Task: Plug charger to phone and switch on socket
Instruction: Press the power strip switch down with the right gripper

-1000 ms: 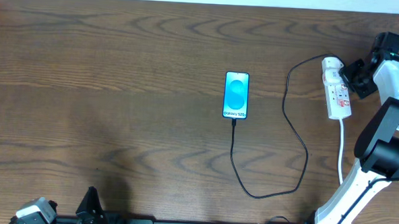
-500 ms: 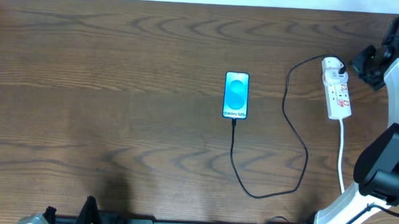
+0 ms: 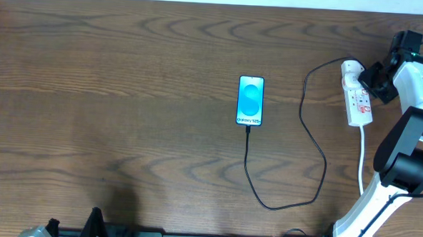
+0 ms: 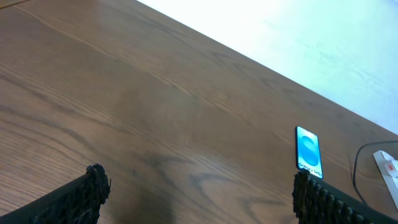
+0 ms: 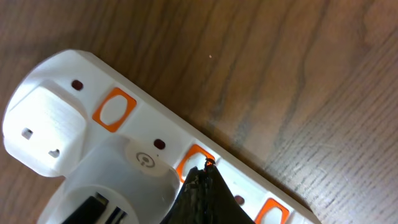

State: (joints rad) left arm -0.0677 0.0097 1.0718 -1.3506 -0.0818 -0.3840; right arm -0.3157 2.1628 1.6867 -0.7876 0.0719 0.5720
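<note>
Jaws of the right gripper: closed on nothing, the joined tips presented as a single point. Jaws of the left gripper: held wide apart, empty, parked at the near edge well away from the work. Table: dark wood grain. Right arm: drawn back from the power strip half a second ago, now brought in again to its rounded end, much where it was a second ago; this is read as a renewed press, not a retreat. Power strip: white, lying at the right of the table, unmoved throughout. Charger cable: looped from the strip's rounded end to the phone, unmoved. Phone: mid-table, screen lit blue, connector seen at its lower edge, so plugging-in is judged done. Orange rocker switch: touched by the closed fingertip in the right wrist view. Whether it has been thrown cannot be told, so switching on is judged the step in hand.
</note>
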